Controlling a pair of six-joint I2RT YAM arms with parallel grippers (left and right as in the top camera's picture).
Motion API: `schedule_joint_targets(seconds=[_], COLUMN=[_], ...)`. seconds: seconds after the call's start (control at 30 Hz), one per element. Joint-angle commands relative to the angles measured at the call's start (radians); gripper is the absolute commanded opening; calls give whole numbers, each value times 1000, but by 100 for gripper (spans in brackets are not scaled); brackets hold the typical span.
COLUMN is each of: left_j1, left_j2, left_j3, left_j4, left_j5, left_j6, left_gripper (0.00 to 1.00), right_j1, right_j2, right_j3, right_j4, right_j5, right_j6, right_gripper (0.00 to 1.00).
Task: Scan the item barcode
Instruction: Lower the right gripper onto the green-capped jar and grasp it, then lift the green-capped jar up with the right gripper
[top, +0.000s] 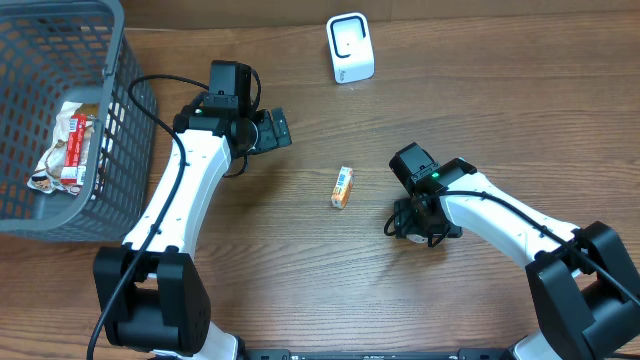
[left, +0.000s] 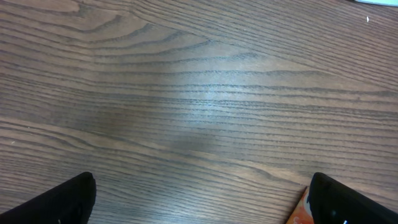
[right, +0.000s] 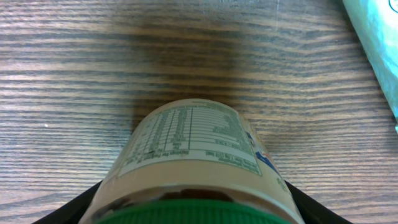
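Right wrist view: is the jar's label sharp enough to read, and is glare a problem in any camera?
Right wrist: the jar fills the lower frame, its label print soft and unreadable, a dark shadow on the table beyond it. Left wrist: a pale sheen mid-wood, nothing washed out. Overhead: evenly lit, no glare.

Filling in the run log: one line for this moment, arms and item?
left gripper open, empty | right gripper around green-lidded jar, grip unconfirmed | jar not yet at white scanner

Green-capped labelled bottle (right: 193, 152) between the jaws, wooden table (right: 62, 56) beyond
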Motion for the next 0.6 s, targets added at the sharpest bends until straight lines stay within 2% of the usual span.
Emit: schedule_joint_targets(seconds=[0.0, 0.13, 0.3, 0.43, 0.57], left_j1=[-1, -1, -1, -1, -1], left_j2=[-6, -6, -6, -6, -6], left_j3=[7, 7, 7, 7, 7], left_j4=[1, 1, 1, 1, 1], left_j5=[-6, -6, -6, -6, -6], left_j6=[-6, -6, -6, -6, -6], left_gripper=[100, 100, 99, 100, 100], right_j1=[4, 3, 3, 3, 3], right_j2=[2, 1, 1, 1, 1], right_j3=[7, 44, 190, 380, 532], right_j4=[-2, -20, -104, -251, -392], right_j5=[14, 14, 14, 14, 15], right_j6=[-4, -4, -17, -79, -80], right_gripper=[75, 74, 72, 65, 64])
